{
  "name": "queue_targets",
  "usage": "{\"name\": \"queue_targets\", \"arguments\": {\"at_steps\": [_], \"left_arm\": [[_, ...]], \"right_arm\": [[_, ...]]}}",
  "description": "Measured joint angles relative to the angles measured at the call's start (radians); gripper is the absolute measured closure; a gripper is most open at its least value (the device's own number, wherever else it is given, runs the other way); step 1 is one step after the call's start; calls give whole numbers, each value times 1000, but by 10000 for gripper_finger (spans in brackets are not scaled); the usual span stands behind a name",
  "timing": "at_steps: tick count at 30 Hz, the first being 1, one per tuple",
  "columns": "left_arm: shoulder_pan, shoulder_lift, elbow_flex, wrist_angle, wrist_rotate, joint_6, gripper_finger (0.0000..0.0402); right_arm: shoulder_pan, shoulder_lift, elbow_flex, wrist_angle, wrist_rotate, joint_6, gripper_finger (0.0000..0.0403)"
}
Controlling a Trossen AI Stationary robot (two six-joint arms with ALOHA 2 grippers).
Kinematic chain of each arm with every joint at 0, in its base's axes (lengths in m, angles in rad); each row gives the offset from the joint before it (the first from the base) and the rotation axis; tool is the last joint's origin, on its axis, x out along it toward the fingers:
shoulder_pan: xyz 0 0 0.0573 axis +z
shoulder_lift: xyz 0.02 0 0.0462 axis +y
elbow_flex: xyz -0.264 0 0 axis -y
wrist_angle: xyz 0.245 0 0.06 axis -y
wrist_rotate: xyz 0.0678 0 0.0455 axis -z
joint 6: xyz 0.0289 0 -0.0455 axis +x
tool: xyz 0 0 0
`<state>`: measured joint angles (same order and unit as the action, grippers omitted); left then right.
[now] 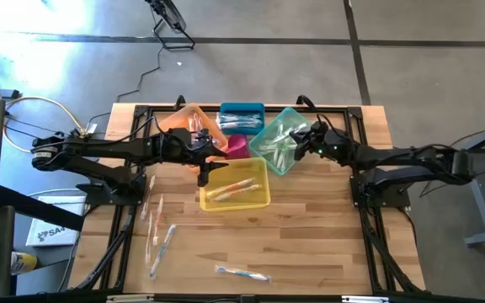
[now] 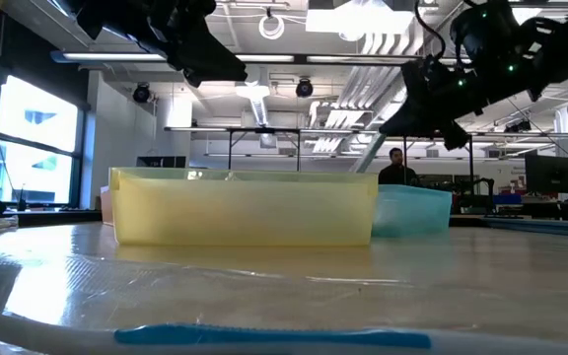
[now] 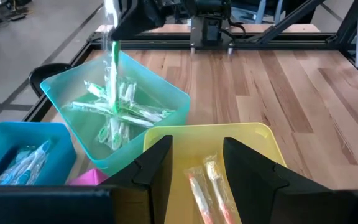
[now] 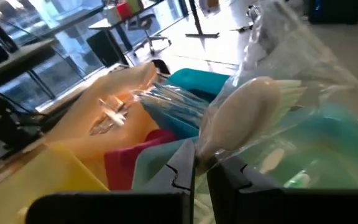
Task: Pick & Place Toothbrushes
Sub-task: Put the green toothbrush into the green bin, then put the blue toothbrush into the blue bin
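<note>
Right gripper [image 4: 201, 163], jaws clamped on a wrapped green toothbrush [image 3: 112, 68], hangs over the teal bin [image 1: 263, 145] at upper centre; left gripper [image 3: 197, 163], jaws open, hovers above the yellow bin [image 1: 259, 199].

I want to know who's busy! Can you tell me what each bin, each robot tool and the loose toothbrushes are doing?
Left tool: open, empty, over the yellow bin.
Right tool: shut on a green toothbrush, above the green bin.
Green bin: holds many wrapped green toothbrushes.
Yellow bin: holds orange toothbrushes.
Blue bin: holds blue toothbrushes.
Loose toothbrushes: lying flat on the table.
</note>
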<state>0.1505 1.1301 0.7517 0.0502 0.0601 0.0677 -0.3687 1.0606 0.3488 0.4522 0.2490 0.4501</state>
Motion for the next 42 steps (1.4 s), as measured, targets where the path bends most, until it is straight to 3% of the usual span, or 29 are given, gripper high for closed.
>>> {"name": "queue_targets", "arguments": {"at_steps": [4,9,17,23,28,36,42], "left_arm": [[0,0,0,0,0,0,263],[0,0,0,0,0,-10,263],[0,0,0,-3,0,-20,263],[0,0,0,-24,-1,-20,263],[0,1,0,-32,-3,-20,263],[0,1,0,-57,-3,-21,263],[0,1,0,-80,-3,-21,263]], "right_arm": [[-18,49,-26,75,-62,44,388],[-19,110,-24,105,-68,44,369],[-18,158,-24,69,85,113,296],[-17,158,-24,51,84,98,251],[-18,158,-24,31,101,61,248],[-18,151,-24,30,217,7,258],[-18,148,-22,71,152,-2,261]]}}
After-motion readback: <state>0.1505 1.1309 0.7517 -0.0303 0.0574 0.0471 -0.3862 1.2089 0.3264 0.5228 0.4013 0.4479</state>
